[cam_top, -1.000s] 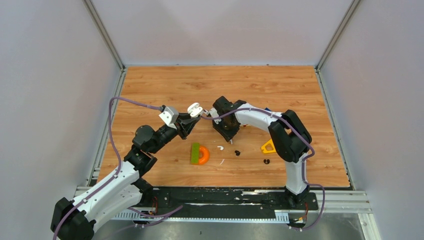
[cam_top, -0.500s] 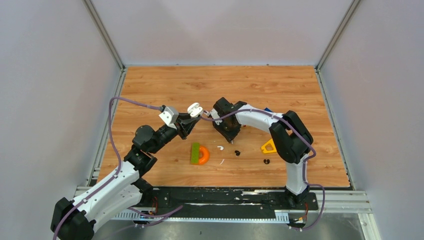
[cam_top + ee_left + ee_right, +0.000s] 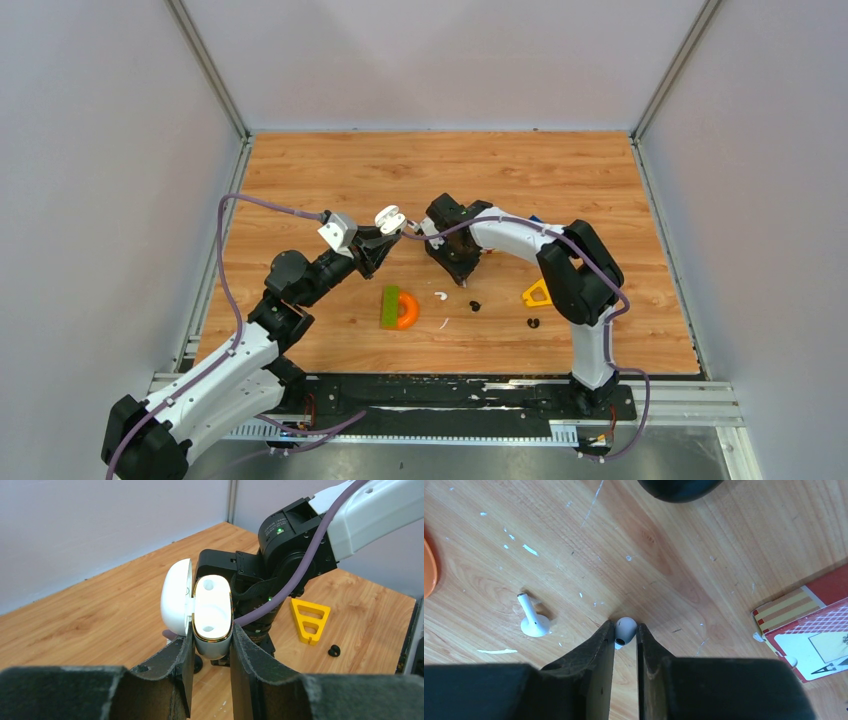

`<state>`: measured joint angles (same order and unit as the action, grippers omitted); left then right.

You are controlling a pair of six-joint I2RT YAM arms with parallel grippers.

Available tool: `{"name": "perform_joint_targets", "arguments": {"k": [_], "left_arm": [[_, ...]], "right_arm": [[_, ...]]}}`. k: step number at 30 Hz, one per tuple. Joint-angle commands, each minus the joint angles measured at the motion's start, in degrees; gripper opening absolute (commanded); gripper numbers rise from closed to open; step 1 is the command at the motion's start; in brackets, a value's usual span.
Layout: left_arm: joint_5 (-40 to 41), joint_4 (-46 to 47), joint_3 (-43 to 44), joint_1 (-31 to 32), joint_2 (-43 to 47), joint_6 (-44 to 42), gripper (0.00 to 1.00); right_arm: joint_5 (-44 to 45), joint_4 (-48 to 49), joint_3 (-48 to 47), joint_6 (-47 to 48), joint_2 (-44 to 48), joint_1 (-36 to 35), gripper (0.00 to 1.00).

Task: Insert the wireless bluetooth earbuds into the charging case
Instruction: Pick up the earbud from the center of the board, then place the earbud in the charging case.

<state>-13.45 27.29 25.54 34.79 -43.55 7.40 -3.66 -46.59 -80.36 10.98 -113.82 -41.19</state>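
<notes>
Left gripper (image 3: 383, 233) grips white case (image 3: 390, 217) near right gripper (image 3: 459, 270).

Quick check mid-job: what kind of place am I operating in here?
Likely a lab test cell: wood-grain table boxed in by plain grey walls on aluminium framing, a black mounting rail along its near edge.

— How many earbuds do you count?

— I count four in all: two white earbuds (image 3: 534, 622) (image 3: 625, 630) and two black earbuds (image 3: 474, 305) (image 3: 533, 323).

— And cases?

— I see one white case (image 3: 212, 610).

— What else is there on the desk (image 3: 330, 170)?

— Several single things, among them: one yellow triangle (image 3: 312, 609), one green and orange piece (image 3: 390, 306), one red patterned card (image 3: 809, 640) and one thin white sliver (image 3: 496, 651).
</notes>
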Motion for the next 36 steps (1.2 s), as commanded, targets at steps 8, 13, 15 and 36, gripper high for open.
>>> {"name": "perform_joint_targets", "arguments": {"k": [8,13,15,36], "left_arm": [[-1.18,3.38,0.5,-0.24,0.64,0.48,0.0],[-3.34,4.67,-0.04,-0.16,0.54,1.14,0.0],[-4.79,5.33,-0.14,-0.18,-0.3,1.61,0.0],[-15.43,17.63,7.38,1.43,-18.11,15.34,0.0]], "right_arm": [[-11.02,-0.82,-1.3,0.41,11.63,9.15,0.0],[-20.79,3.67,1.51,0.94,20.4,14.12,0.0],[-23.25,7.65,3.44,1.06,25.42,14.57,0.0],[-47.04,32.15,0.31,-6.3,40.09,11.69,0.0]]}}
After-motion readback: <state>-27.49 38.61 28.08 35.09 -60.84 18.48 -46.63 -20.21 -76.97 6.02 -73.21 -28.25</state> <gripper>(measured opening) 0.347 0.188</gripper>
